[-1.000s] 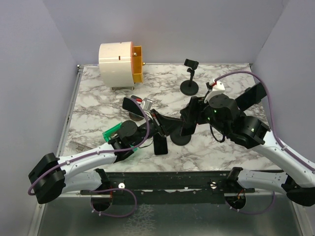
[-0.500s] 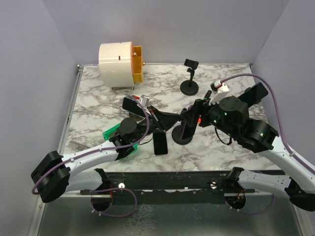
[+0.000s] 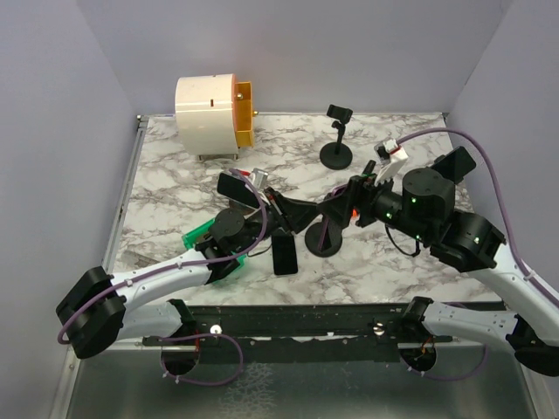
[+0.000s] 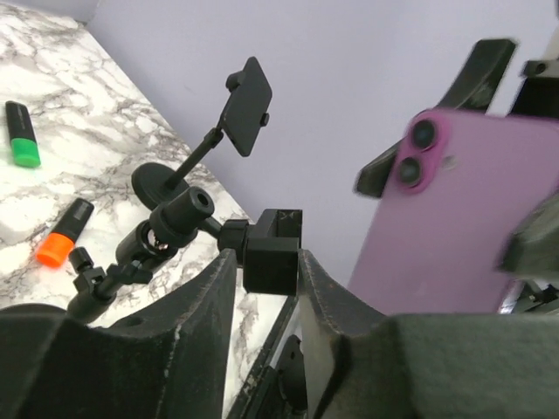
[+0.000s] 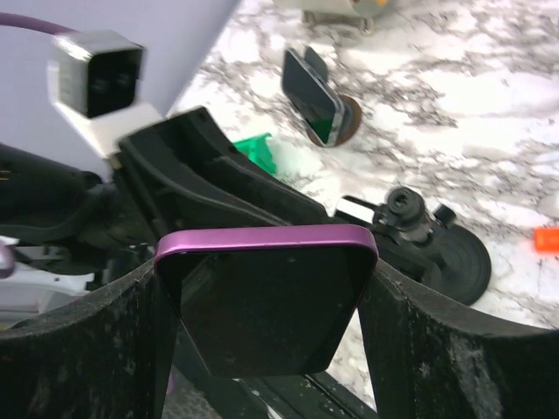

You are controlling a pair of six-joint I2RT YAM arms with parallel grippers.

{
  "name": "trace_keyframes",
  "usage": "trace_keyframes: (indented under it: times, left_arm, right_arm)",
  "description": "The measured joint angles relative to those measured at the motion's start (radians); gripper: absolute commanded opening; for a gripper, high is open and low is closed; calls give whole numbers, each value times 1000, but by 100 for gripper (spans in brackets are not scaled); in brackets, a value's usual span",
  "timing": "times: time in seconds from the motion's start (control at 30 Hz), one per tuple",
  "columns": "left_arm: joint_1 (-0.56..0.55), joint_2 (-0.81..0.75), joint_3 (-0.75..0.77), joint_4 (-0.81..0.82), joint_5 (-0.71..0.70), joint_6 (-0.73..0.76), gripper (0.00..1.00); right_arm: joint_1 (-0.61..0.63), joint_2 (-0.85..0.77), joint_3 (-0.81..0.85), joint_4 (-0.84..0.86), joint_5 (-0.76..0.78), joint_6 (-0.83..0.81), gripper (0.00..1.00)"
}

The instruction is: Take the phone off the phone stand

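The purple phone (image 5: 266, 301) is clamped by its long edges in my right gripper (image 5: 266, 288), screen toward that camera. In the left wrist view its purple back and twin lenses (image 4: 458, 218) hang in the air to the right, apart from the phone stand. The black stand has a round base (image 3: 323, 239) on the marble, and its jointed arm (image 4: 175, 218) ends in a square block (image 4: 272, 257). My left gripper (image 4: 266, 262) is opening around that block. From above, my left gripper (image 3: 293, 212) and right gripper (image 3: 342, 208) face each other above the base.
A second black stand (image 3: 337, 150) stands at the back. A dark phone (image 3: 284, 255) lies flat near the front edge, and another sits on a round holder (image 5: 310, 94). A white and orange drum (image 3: 212, 109) is back left. Green (image 4: 22, 140) and orange (image 4: 61, 243) markers lie on the marble.
My right gripper has drawn back to the right and up with the purple phone, away from the stand. The left gripper has begun opening around the stand's block, barely shifted.
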Motion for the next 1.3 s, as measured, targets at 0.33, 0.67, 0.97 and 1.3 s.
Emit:
trace_keyframes:
  times: [0.33, 0.67, 0.97, 1.3]
  left_arm:
    - [1, -38, 3, -76, 16, 33, 80]
    - [1, -330, 18, -193, -84, 238, 99]
    - [4, -290, 335, -475, 35, 490, 94]
    - [4, -190, 439, -745, 76, 597, 80]
  right_arm:
    - [0, 2, 159, -1, -67, -15, 0]
    - [0, 23, 211, -4, -31, -46, 0]
    - [0, 132, 302, -40, 94, 2, 0]
    - [0, 249, 415, -112, 224, 73, 0]
